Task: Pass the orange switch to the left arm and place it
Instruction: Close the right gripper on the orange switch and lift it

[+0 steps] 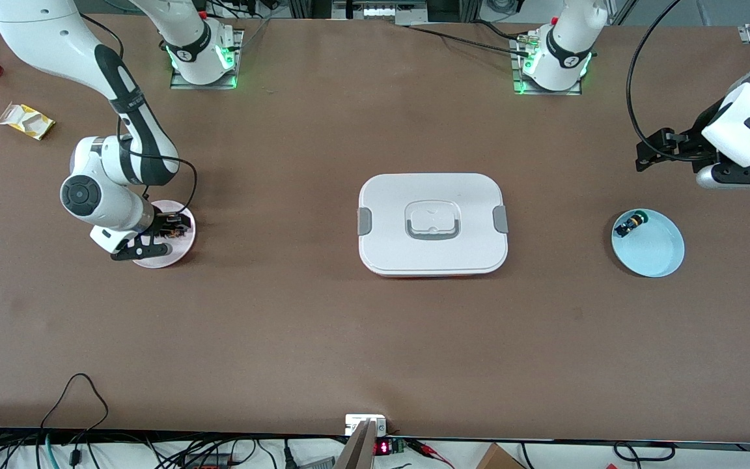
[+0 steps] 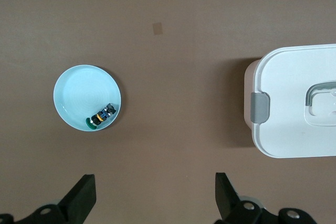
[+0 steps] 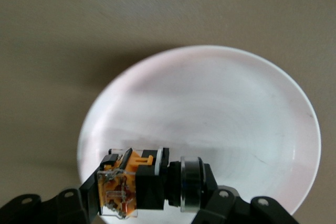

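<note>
The orange switch (image 3: pixel 131 187), black-bodied with an orange and clear end, lies across the pink plate (image 3: pixel 210 103). My right gripper (image 3: pixel 149 192) is shut on the switch, one finger at each end. From the front, the right gripper (image 1: pixel 170 231) sits low over the pink plate (image 1: pixel 166 258) at the right arm's end of the table. The white box (image 1: pixel 388 195) stands in the middle. My left gripper (image 1: pixel 655 151) hangs open and empty over bare table at the left arm's end; the left wrist view shows its fingers (image 2: pixel 84 198) wide apart.
A blue plate (image 1: pixel 658 251) at the left arm's end holds a small black switch with a green cap (image 1: pixel 631 225); plate (image 2: pixel 84 93) and box (image 2: pixel 294 87) also show in the left wrist view. A yellow packet (image 1: pixel 27 120) lies by the right arm's end.
</note>
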`<state>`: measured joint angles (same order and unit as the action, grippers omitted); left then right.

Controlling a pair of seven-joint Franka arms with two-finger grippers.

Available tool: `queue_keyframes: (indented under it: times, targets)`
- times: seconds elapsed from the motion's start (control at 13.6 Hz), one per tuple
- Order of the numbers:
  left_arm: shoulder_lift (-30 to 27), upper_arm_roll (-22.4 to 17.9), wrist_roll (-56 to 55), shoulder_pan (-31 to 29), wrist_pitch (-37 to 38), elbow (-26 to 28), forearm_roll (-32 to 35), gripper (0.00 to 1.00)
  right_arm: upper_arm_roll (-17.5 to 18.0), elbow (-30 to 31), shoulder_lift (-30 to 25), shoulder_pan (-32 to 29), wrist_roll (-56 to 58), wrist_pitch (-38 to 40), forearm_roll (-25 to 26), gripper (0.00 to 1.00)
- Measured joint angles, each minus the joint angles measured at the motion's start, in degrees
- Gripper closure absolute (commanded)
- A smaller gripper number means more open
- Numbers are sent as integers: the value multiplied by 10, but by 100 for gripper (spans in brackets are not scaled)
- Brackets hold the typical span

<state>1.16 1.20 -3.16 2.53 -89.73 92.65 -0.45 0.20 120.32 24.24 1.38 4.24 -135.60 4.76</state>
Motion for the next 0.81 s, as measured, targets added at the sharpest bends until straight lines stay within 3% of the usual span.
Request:
queue_keyframes:
  times: [0.37,0.81]
  targets:
    - [0,0,0,0,0,0,0,0,38,-137,-34,0,40,175,-11,98]
    - [0,0,0,0,0,0,0,0,71,-212,-75,0,244,207,-81,98]
